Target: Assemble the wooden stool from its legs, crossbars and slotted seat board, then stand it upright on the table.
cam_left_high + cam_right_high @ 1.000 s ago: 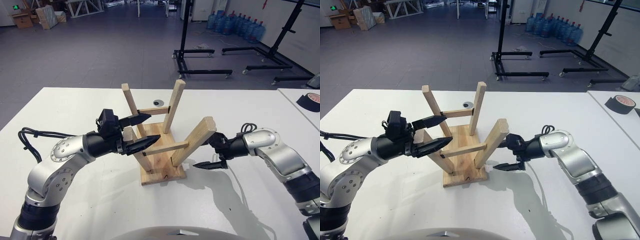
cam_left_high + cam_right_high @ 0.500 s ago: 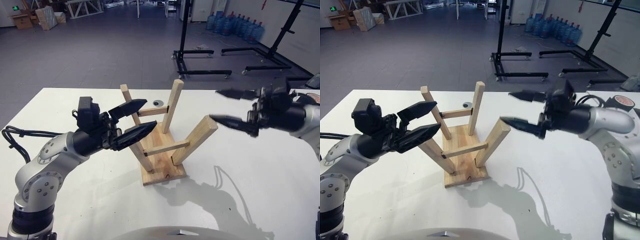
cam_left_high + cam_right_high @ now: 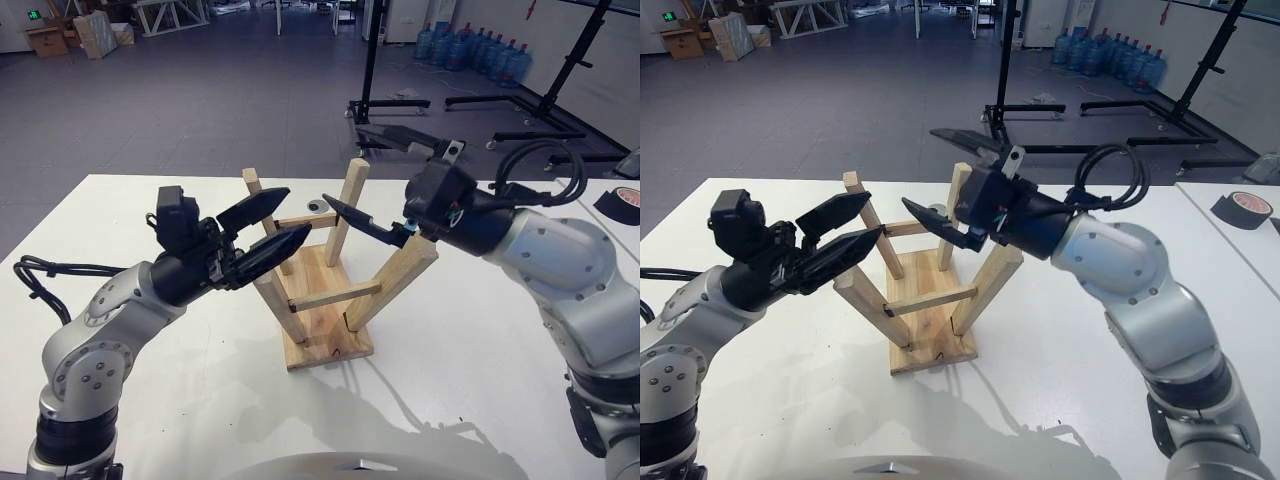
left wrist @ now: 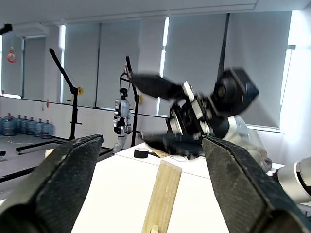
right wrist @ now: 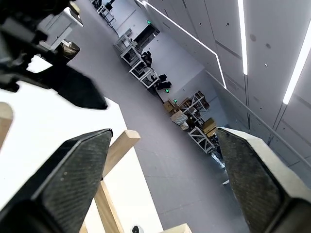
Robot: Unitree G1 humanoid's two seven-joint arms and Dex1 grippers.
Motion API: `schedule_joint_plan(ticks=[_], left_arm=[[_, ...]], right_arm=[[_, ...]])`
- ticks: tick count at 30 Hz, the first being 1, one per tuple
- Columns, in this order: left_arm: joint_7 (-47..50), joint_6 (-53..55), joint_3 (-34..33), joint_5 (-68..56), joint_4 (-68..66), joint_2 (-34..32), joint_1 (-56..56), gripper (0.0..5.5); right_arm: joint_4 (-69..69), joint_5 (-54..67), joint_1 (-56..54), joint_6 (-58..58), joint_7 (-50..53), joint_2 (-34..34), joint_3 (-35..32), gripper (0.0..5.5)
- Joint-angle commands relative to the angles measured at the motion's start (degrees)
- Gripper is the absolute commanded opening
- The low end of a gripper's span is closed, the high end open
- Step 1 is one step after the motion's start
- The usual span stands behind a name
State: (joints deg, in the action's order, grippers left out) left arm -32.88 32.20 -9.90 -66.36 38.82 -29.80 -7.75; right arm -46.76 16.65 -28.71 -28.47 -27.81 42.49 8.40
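The wooden stool stands upside down: its seat board [image 3: 327, 343] lies flat on the white table [image 3: 470, 380], and its legs point up and lean outward. Two crossbars [image 3: 331, 296] join the legs. My left gripper [image 3: 298, 210] is open just left of the back left leg [image 3: 258, 195], above the front left leg [image 3: 274, 299], touching nothing. My right gripper [image 3: 342, 165] is open and hangs wide around the top of the back right leg [image 3: 345, 212], holding nothing. In the left wrist view a leg top [image 4: 163, 195] rises between my fingers [image 4: 53, 194], with the right gripper beyond it.
A black tape roll [image 3: 620, 200] lies on the neighbouring table at the far right. A round grommet [image 3: 317, 206] sits in the table behind the stool. Black cable [image 3: 40, 280] loops beside my left arm. Black wheeled stands [image 3: 400, 140] are on the floor behind.
My right gripper left the front right leg, rose, and swung across to the top of the back right leg. My left gripper lifted off the front left leg and drew back slightly.
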Motion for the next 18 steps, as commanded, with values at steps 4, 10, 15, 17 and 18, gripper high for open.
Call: schedule_joint_plan(ticks=[4,10,15,17,18], left_arm=[[2.55,0.77,-1.38,-2.38,0.19,-1.31,-1.32,3.70],[2.70,3.46,-1.94,-6.13,-2.01,-4.17,-4.26,3.70],[1.44,4.70,-0.72,-6.31,-3.61,-5.02,-6.39,3.70],[1.14,4.63,-0.40,-6.06,-3.82,-4.89,-6.74,3.70],[1.11,4.69,-0.13,-5.90,-3.70,-4.81,-6.77,3.70]], right_arm=[[1.50,-14.40,9.30,5.51,2.53,1.04,4.77,3.92],[0.40,-34.52,16.34,17.98,8.63,-0.91,9.20,3.92],[0.16,-47.42,19.69,21.73,10.33,-4.49,11.80,3.92],[0.91,-51.11,20.75,23.05,9.89,-5.48,12.65,3.92],[1.07,-52.09,21.08,23.42,9.41,-5.86,12.66,3.92]])
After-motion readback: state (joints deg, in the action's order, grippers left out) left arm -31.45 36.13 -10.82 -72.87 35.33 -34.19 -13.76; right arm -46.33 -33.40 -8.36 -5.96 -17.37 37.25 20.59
